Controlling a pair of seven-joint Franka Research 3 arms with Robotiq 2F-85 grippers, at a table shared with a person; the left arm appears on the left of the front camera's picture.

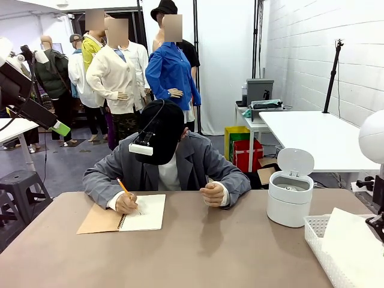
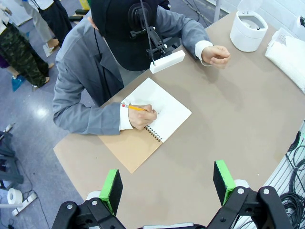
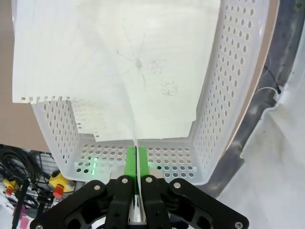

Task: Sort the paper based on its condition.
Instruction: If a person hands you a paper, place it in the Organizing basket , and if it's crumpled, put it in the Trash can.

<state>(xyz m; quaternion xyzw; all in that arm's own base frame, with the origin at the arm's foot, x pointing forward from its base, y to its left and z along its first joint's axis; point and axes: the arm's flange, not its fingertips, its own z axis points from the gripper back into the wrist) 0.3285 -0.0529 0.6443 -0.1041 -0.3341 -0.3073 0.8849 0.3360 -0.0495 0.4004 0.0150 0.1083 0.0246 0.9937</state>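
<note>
Over basket (image 3: 224, 95) — right jaws pinch paper (image 3: 157, 86) | left jaws apart

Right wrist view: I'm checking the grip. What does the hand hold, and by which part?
A paper sheet, pinched by its near edge in the right hand.

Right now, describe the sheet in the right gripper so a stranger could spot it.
Find the white perforated basket at the near right corner of the table. The paper is the sheet there pinched by the right gripper. Unlike the flat sheets beside it, it has radiating creases and small pencil doodles.
</note>
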